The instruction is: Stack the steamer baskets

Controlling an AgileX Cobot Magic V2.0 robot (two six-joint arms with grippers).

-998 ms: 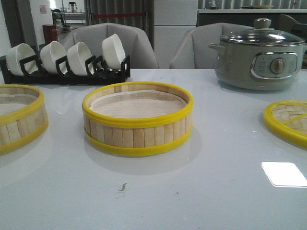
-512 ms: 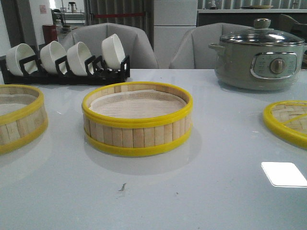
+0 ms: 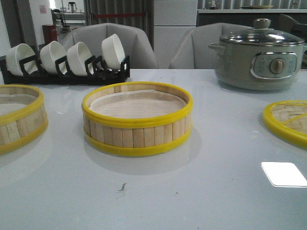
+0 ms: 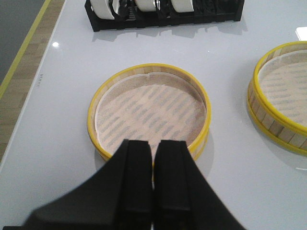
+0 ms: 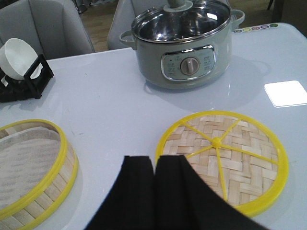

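One steamer basket [image 3: 137, 120] stands in the middle of the white table, its pale liner showing inside. A second steamer basket [image 3: 19, 117] sits at the table's left edge, cut off by the front view. In the left wrist view this left basket [image 4: 148, 108] lies just beyond my left gripper [image 4: 153, 143], which is shut and empty, and the middle basket [image 4: 280, 98] is off to the side. My right gripper [image 5: 154, 160] is shut and empty above the table between the middle basket [image 5: 33, 167] and the lid. Neither gripper shows in the front view.
A flat woven bamboo lid [image 3: 289, 121] with a yellow rim lies at the right. A grey electric pot [image 3: 259, 53] with a glass lid stands at the back right. A black rack [image 3: 67, 72] holding white bowls runs along the back left. Grey chairs stand behind the table.
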